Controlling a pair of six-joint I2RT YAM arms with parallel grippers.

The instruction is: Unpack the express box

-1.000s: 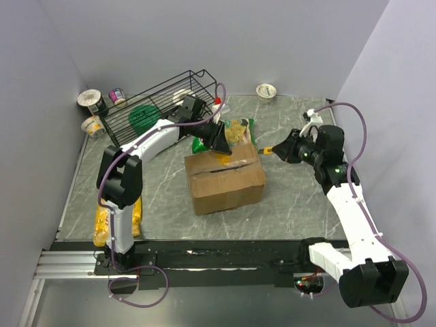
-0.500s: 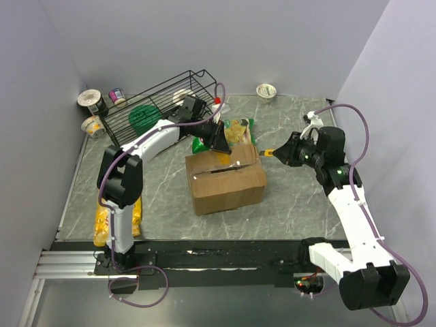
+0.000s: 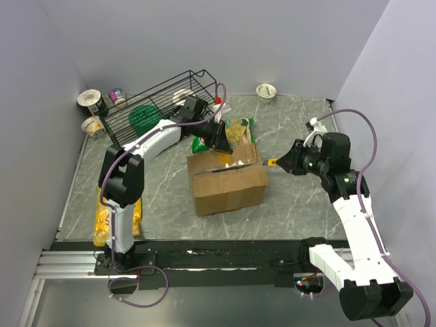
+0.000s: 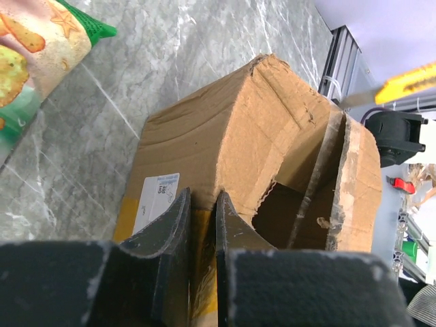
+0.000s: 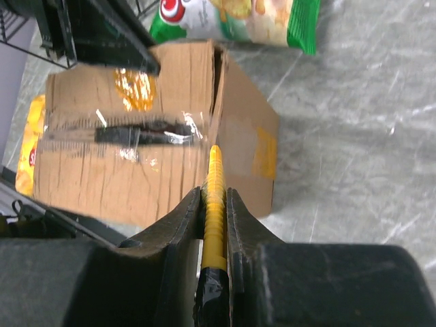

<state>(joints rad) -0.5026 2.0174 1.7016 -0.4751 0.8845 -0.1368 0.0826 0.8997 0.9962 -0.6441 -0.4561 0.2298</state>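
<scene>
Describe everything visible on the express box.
The express box is a brown corrugated cardboard carton, upright. Top seam slit, clear tape torn, one flap bowed upward with a ragged edge, dark interior showing. White label and yellow tape on a side; orange sticker on top. The left end effector pinches the far flap's edge. The right end effector's yellow cutter points at its right top edge; contact unclear.

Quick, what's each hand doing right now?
Left hand: closed, pinching a top flap edge of the express box.
Right hand: closed on the yellow box cutter.
</scene>
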